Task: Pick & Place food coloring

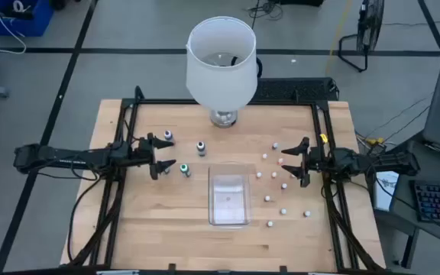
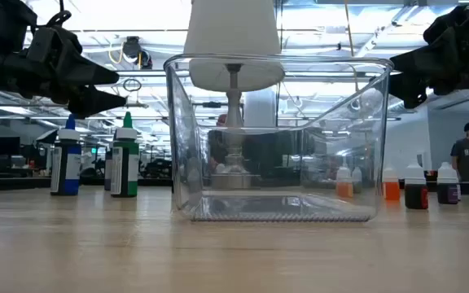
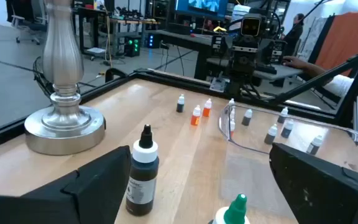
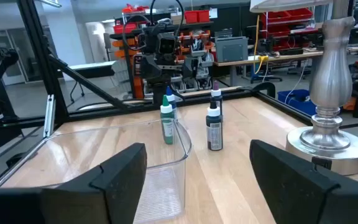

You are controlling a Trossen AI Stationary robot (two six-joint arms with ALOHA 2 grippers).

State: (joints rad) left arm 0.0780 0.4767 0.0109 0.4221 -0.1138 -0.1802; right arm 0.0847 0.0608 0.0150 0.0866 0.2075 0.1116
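Four taller food coloring bottles stand upright on their bases at the table's left: a dark one (image 1: 201, 147), a green-capped one, a blue-capped one and one farther back (image 1: 167, 137). Several tiny bottles (image 1: 273, 175) are scattered upright right of the clear tray (image 1: 228, 197). My left gripper (image 1: 163, 153) hovers open above the table among the left bottles; in its wrist view the dark bottle (image 3: 143, 171) and the green cap (image 3: 236, 210) stand just ahead of its fingers. My right gripper (image 1: 300, 161) hovers open beside the tiny bottles, holding nothing.
A lamp with a metal base (image 1: 222, 118) and a big white shade (image 1: 220, 61) stands at the far middle of the table. Black frame rails (image 1: 121, 153) run along the left and right sides. A person (image 2: 468, 155) is in the room beyond.
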